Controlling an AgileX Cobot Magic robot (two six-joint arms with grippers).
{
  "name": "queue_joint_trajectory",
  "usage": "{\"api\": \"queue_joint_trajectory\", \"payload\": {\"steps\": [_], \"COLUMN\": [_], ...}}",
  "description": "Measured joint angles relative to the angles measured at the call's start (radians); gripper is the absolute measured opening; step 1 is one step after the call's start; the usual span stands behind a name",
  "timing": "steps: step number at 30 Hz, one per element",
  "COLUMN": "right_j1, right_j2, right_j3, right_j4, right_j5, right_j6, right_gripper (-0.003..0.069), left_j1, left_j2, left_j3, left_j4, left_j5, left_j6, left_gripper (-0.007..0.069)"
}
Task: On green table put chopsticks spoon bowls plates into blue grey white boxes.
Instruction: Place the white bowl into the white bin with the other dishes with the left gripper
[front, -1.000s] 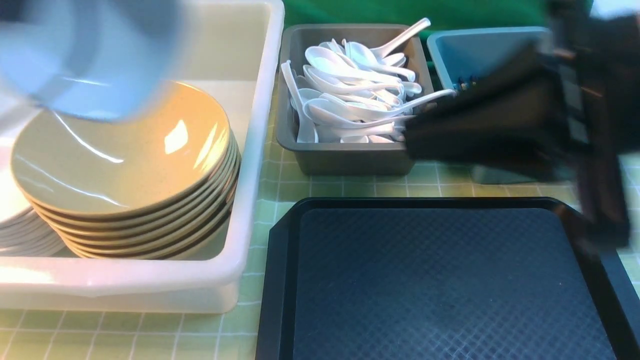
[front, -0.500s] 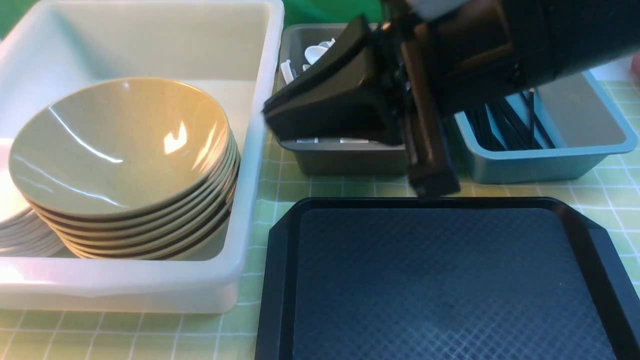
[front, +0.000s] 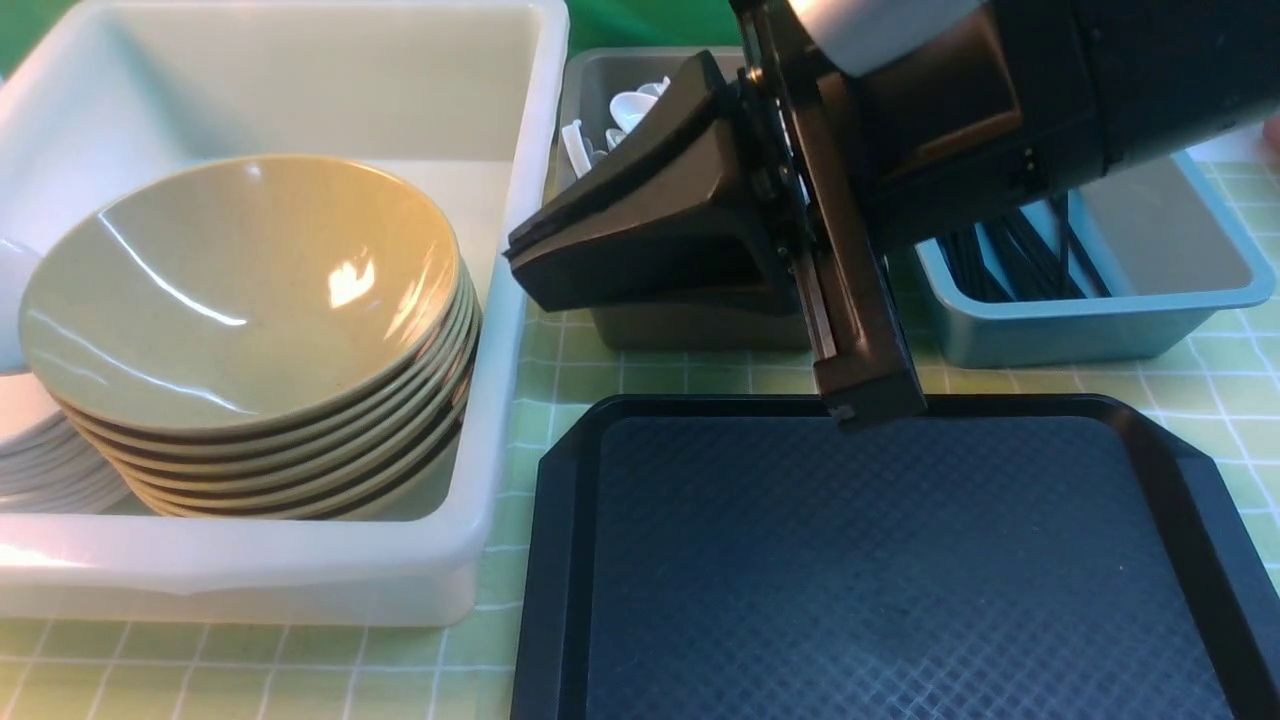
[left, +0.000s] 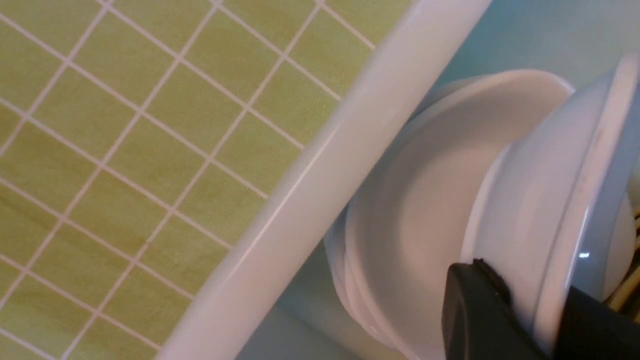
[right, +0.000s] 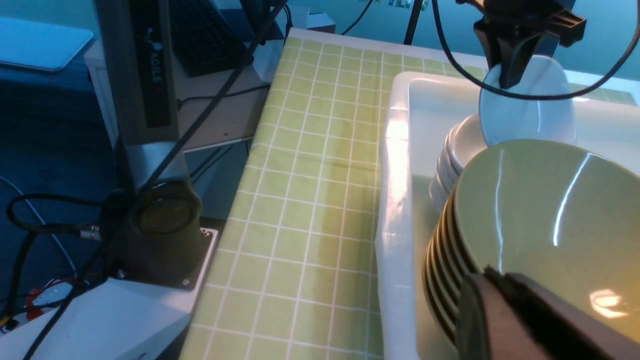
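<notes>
From my remote station I take this for a robotics lab. Through the right wrist camera I see a grey upright (right: 137, 65) lettered "AGILE", a dark keyboard (right: 202, 40) on a side desk (right: 220, 107), and loose black cables (right: 172, 150). Dark jointed robot arms (front: 1000, 110) reach over a green table (right: 300, 215) covered in checked cloth, with tableware sorted in plastic bins (front: 500, 330).

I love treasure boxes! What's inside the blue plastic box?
Thin black chopsticks lie inside the blue plastic box. The black right arm covers its far left part.
</notes>
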Motion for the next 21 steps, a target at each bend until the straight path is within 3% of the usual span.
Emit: {"api": "queue_joint_trajectory", "payload": {"steps": [3,9,14,21], "right_j1": [0.000,0.000,0.000,-0.059], "right_j2": [0.000,0.000,0.000,-0.007], "right_j3": [0.000,0.000,0.000,0.000], "right_j4": [0.000,0.000,0.000,-0.039], "right_j5": [-0.002,-0.003,-0.003,0.010], "right_j6": [0.000,0.000,0.000,0.049], "right_gripper": [0.0025,0.0027,0.0036,0.0042], "left_j1": [0.000,0.000,0.000,0.000], "left_j2": [0.000,0.000,-0.013,-0.114], "left_j3": [0.000,0.000,0.000,0.000], "left_j4": [-0.001,0.000,0.015,0.138], "left_j5": [0.000,0.001,0.001,0.001], "left_j6": [-0.023,-0.041,-0.049,-0.077], "left_gripper": [0.0040,0.0162,0.0310,0.0512]}}
